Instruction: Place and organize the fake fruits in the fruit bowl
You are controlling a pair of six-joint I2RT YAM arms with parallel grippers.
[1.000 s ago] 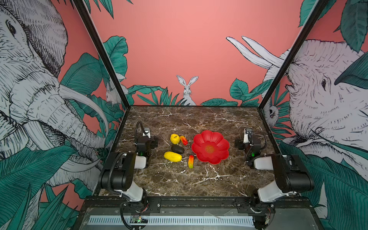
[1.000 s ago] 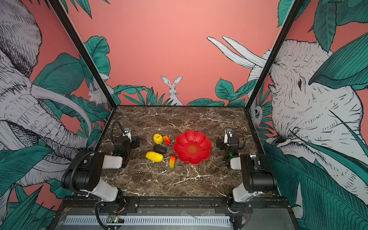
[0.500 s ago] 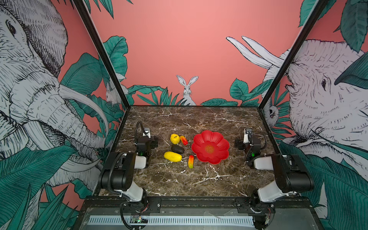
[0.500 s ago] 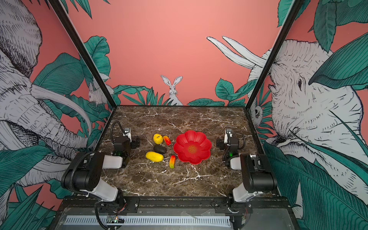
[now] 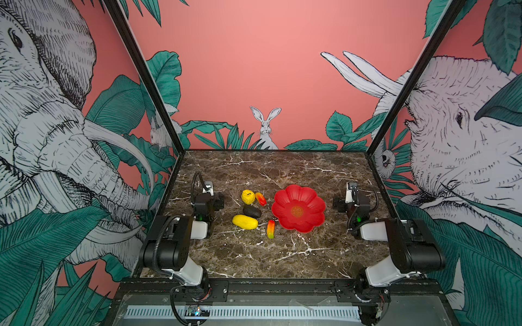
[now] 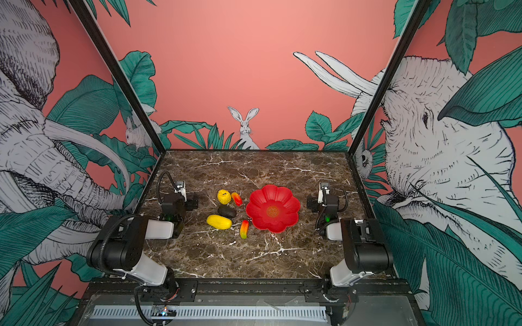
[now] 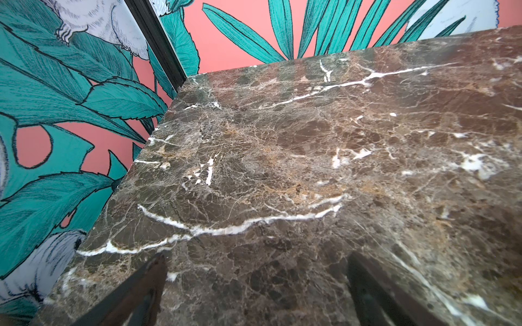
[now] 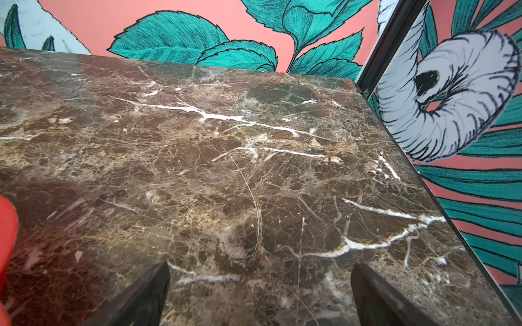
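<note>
Five fake fruits (image 5: pixel 252 211) on marble table (image 5: pixel 254 169) — clustered just left of red fruit bowl (image 5: pixel 298 209).

Table (image 5: pixel 271 254): dark brown marble, white veins.
Walls (image 5: pixel 254 56): pink, with green leaves (image 5: pixel 167 79) and grey elephants (image 5: pixel 56 141).
Rabbit (image 5: pixel 265 127): drawn on back wall, middle.
Posts (image 5: pixel 147 76): black, far corners.

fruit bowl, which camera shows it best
A top view: in both top views the whole fruit bowl shows, scalloped rim and gold centre, empty. The right wrist view catches only a blurred red sliver of it; the left wrist view, none.
</note>
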